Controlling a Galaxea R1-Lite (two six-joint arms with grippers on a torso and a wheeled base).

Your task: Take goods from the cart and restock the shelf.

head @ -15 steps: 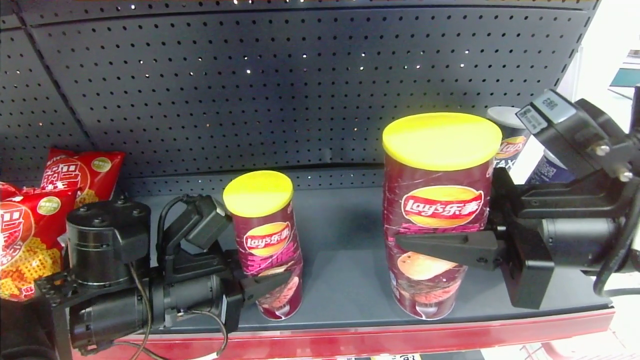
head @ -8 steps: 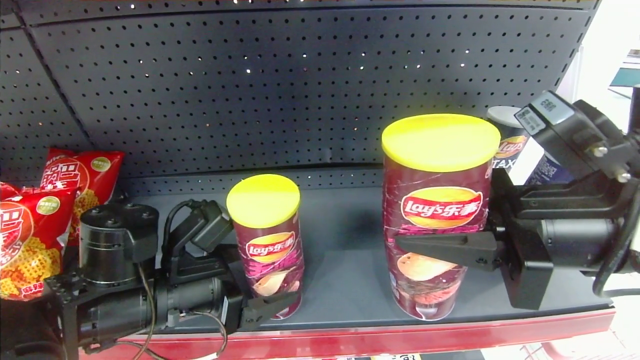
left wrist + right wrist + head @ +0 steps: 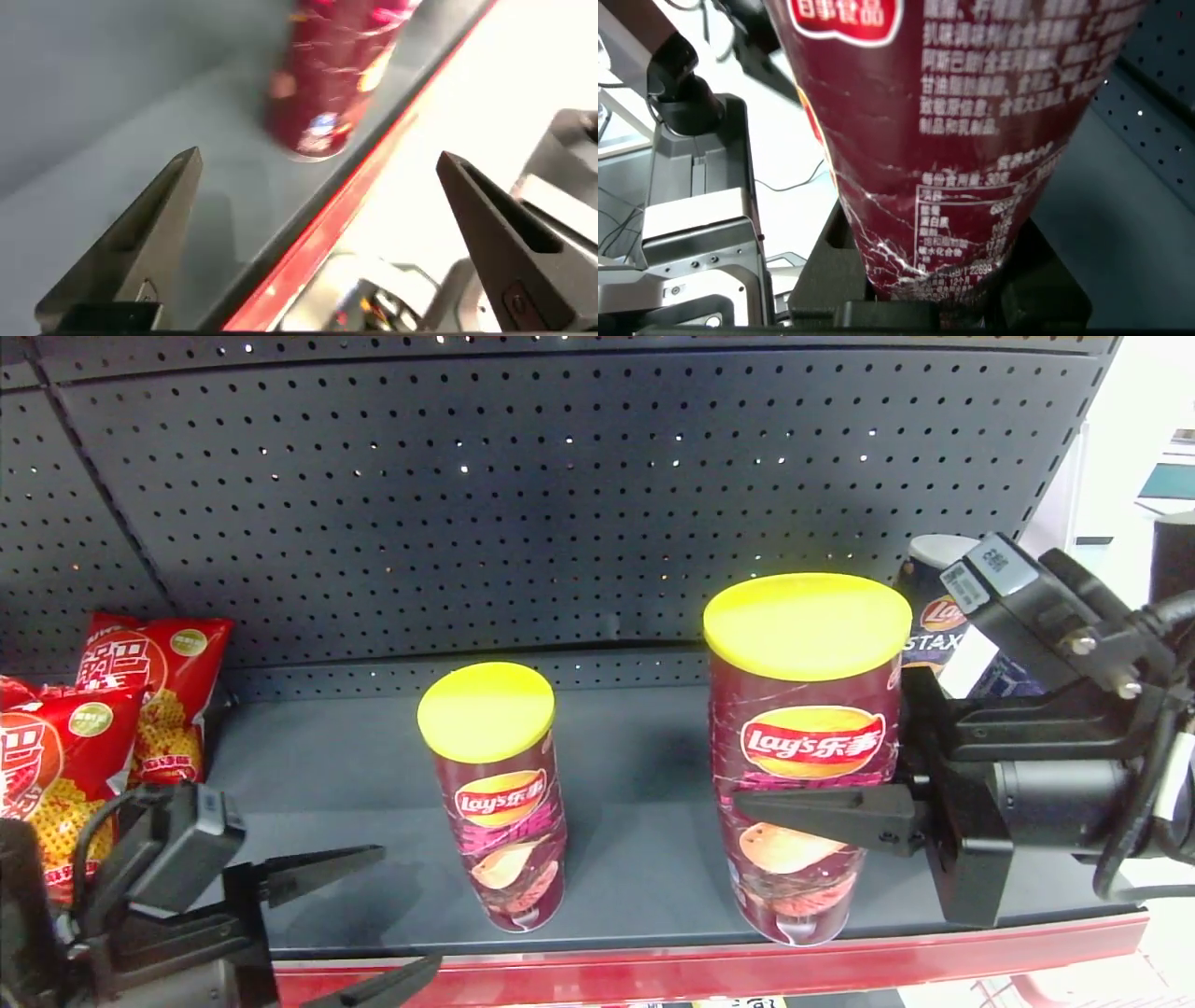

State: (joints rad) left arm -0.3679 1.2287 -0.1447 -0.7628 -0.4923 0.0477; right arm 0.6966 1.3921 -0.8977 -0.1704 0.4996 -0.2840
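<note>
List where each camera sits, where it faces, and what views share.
Head view: on the head, facing forward and down at the shelf; left gripper open at lower left, right gripper shut on the right can.
Left wrist view: on the left wrist, looking between its own fingers at the left can and the shelf's red edge.
Right wrist view: on the right wrist, close on the right can in its own gripper.
Shared: head and left wrist see the left can; head and right wrist, the right can.

Dark grey shelf (image 3: pixel 653 831), red front edge (image 3: pixel 709 969); perforated back panel (image 3: pixel 560 504), light pinpricks through holes; bright room (image 3: pixel 1134 439) right.
</note>
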